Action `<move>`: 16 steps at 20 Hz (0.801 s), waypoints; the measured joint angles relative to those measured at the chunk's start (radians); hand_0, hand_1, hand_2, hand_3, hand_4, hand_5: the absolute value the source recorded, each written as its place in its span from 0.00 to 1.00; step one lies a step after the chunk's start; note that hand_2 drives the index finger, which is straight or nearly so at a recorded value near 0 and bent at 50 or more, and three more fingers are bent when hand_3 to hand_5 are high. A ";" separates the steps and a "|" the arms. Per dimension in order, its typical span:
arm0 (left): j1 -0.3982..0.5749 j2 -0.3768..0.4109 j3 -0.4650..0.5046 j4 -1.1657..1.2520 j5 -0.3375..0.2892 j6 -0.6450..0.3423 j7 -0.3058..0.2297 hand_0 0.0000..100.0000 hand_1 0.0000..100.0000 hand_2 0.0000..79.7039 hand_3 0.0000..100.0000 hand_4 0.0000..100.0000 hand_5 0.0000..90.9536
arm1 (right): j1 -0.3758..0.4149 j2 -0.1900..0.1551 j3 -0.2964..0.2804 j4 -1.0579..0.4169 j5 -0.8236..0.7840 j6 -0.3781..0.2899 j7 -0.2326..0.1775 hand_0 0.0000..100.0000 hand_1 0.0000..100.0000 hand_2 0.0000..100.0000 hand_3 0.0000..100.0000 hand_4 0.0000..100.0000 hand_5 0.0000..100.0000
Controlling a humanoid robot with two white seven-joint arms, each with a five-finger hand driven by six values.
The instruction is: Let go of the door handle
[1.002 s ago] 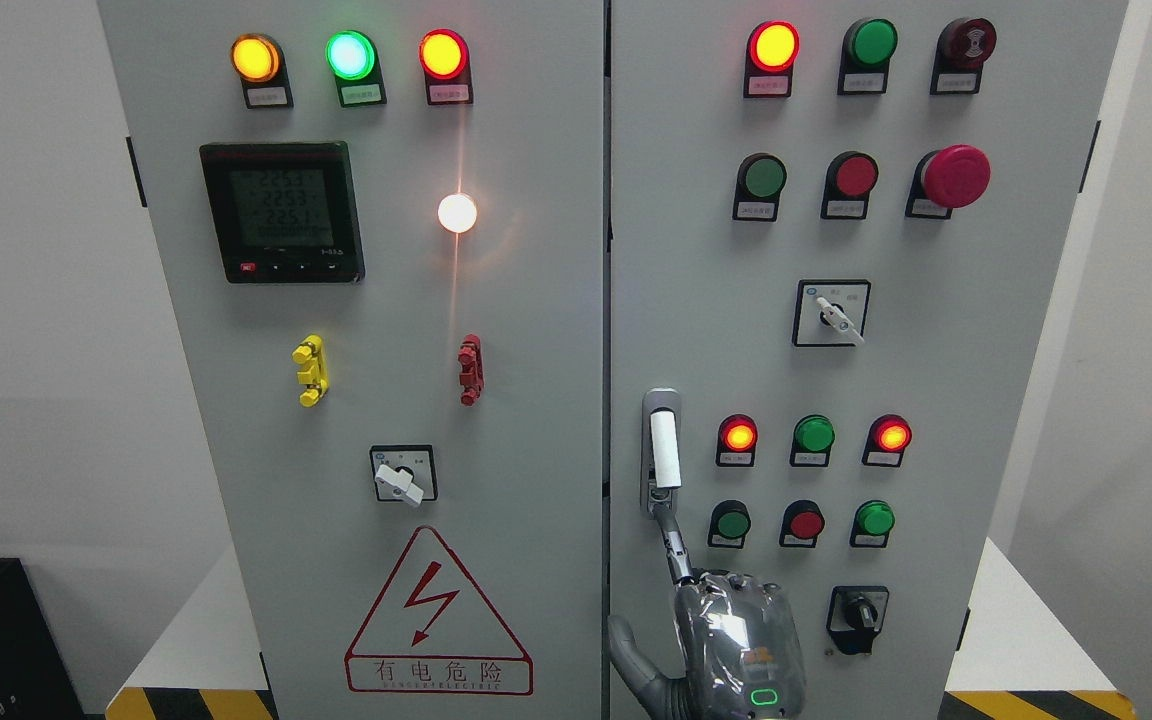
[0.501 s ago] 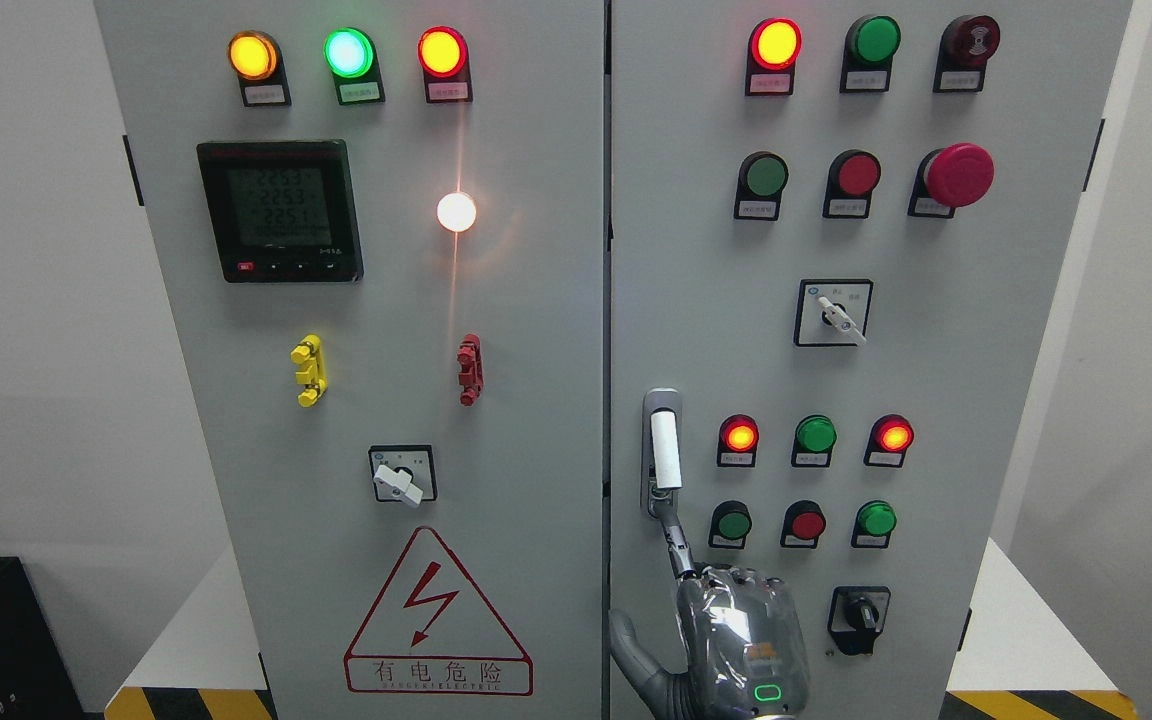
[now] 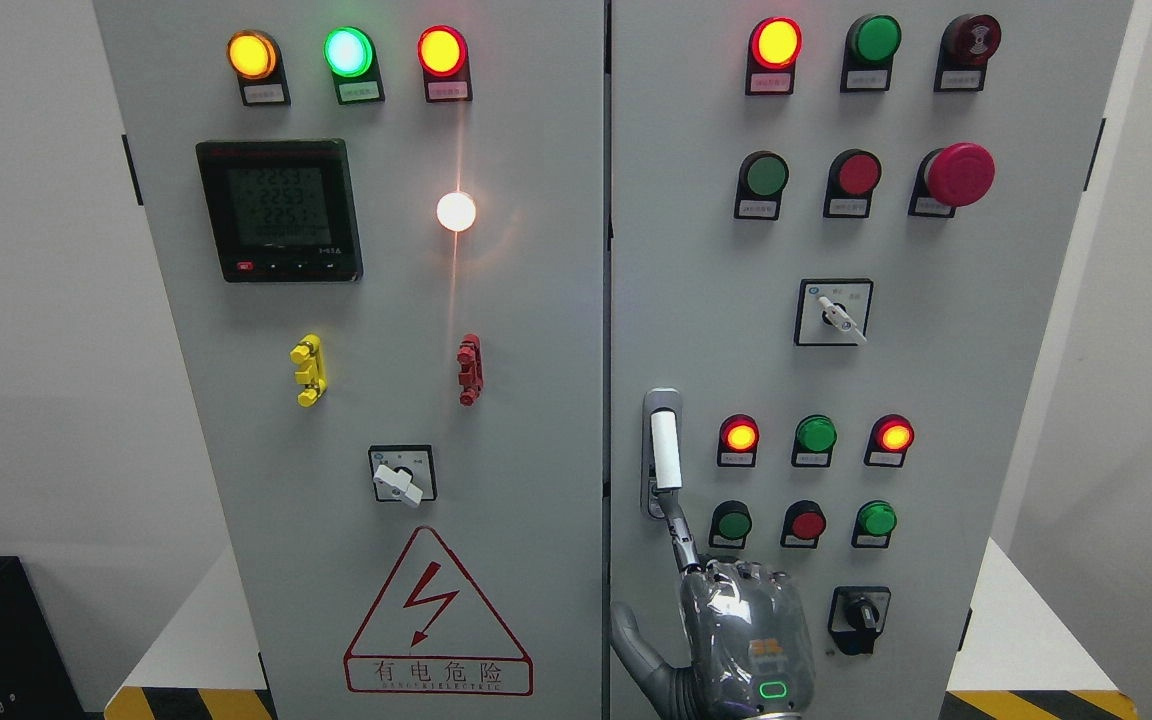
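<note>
The door handle [image 3: 665, 450] is a white upright bar in a grey recessed plate at the left edge of the cabinet's right door [image 3: 936, 380]. My right hand [image 3: 681, 575] comes up from the bottom edge just below it, with its back toward the camera. Its index finger [image 3: 678, 535] points up, and the tip touches the lower end of the handle plate. The thumb [image 3: 628, 638] sticks out to the left, and the other fingers are folded out of sight. Nothing is grasped. The door looks flush with the left door [image 3: 386, 300].
Both doors carry lit indicator lamps and rotary switches; the right door also has push buttons and a red mushroom stop button [image 3: 958, 174]. Green and red buttons [image 3: 733, 522] sit just right of my index finger. The left door has a meter display [image 3: 281, 210] and a warning triangle [image 3: 436, 615].
My right hand has crept slightly up and to the right, while the index fingertip stays at the handle's lower end. The door has not moved.
</note>
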 measured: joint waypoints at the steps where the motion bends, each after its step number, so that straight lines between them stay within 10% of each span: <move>1: 0.000 0.000 0.000 0.000 0.000 0.000 0.000 0.12 0.56 0.00 0.00 0.00 0.00 | 0.001 0.000 0.000 -0.002 0.000 0.000 -0.001 0.37 0.23 0.12 0.81 0.86 0.94; 16: 0.000 0.000 0.000 0.000 0.000 0.000 0.000 0.12 0.56 0.00 0.00 0.00 0.00 | 0.023 0.000 -0.001 -0.045 -0.003 -0.006 -0.004 0.43 0.25 0.37 0.80 0.82 0.90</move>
